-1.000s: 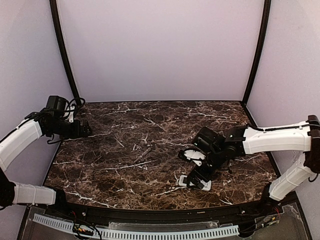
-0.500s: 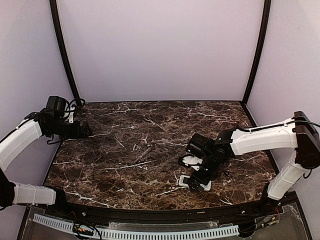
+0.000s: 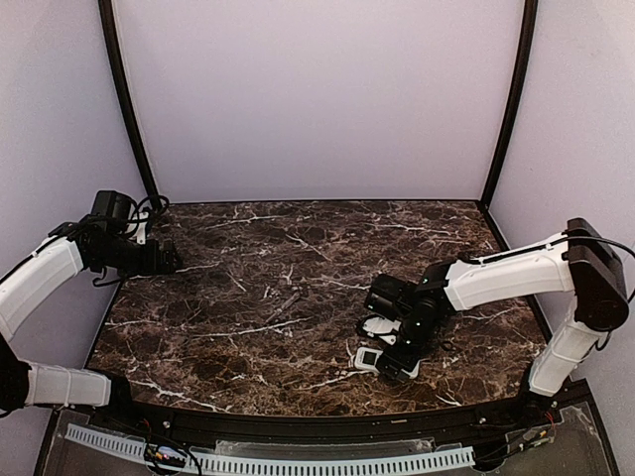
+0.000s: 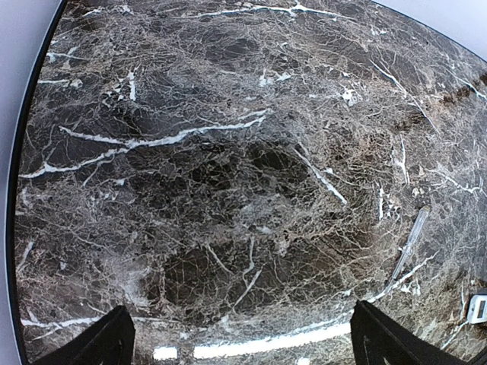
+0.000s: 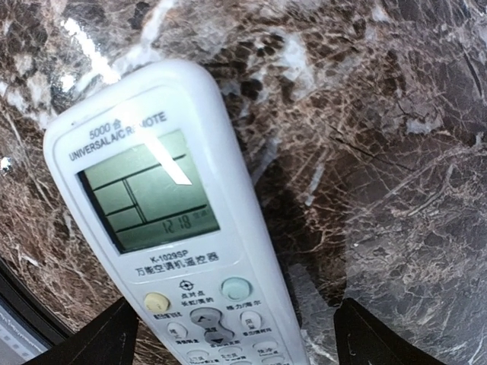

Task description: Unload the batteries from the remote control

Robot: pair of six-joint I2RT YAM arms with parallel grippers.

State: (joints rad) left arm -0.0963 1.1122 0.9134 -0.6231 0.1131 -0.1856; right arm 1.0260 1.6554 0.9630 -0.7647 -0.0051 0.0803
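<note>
The white remote control [image 3: 378, 363] lies on the marble near the front edge, right of centre. In the right wrist view it is face up [image 5: 190, 251], display lit, buttons toward the camera. Its back is hidden and no batteries show. My right gripper [image 3: 394, 349] is open and low over the remote's button end, one finger on each side [image 5: 240, 338], neither clearly touching it. My left gripper [image 3: 169, 260] is open and empty, high over the table's far left [image 4: 247, 342]. The remote shows as a white speck at the right edge of the left wrist view [image 4: 478, 308].
A slim pale streak [image 3: 284, 304] lies on the marble near the centre; I cannot tell what it is. It also shows in the left wrist view [image 4: 411, 239]. The table's dark front rim [image 3: 298, 421] runs close in front of the remote.
My right gripper has moved down to the remote, closing in over it. The remote has hardly shifted. The left arm has not moved.
</note>
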